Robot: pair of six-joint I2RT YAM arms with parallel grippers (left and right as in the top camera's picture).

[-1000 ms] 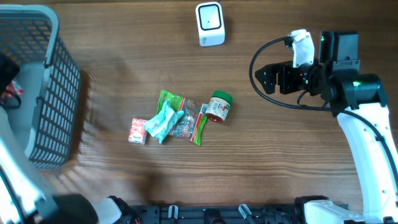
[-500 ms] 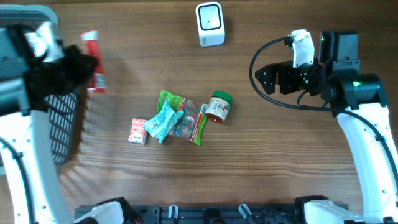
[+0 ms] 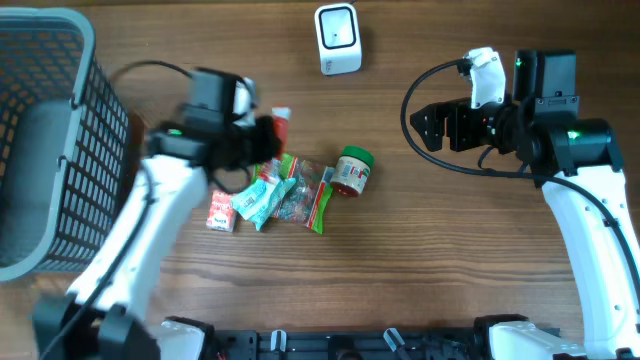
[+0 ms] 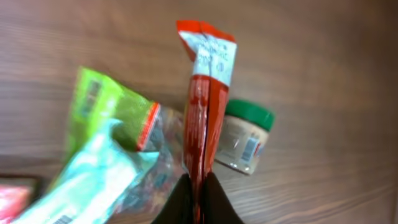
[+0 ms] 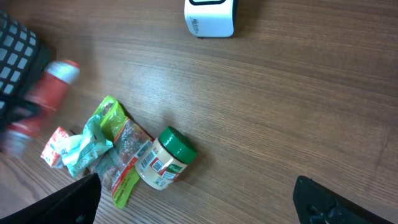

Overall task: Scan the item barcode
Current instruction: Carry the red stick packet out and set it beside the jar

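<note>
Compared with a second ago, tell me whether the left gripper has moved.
Yes. In the overhead view the left gripper, shut on the red packet, has swung right from the basket to above the pile of items.

One brown wooden table (image 3: 450, 260), seen from above, carrying seven objects.

One grey plastic mesh basket (image 3: 100, 150).

One white, box-shaped barcode scanner (image 3: 338, 38).

Five grocery items, one of each kind:
- one tall, thin red foil sachet with a white label band (image 4: 206, 106)
- one small beige jar with a green screw lid (image 3: 351, 172)
- one clear plastic snack bag with green edging (image 3: 310, 195)
- one crumpled pale mint-green wrapper (image 3: 262, 197)
- one small red-and-white cardboard carton (image 3: 221, 211)

Two white-and-black robot arms: one left arm (image 3: 170, 200) and one right arm (image 3: 580, 210).
</note>
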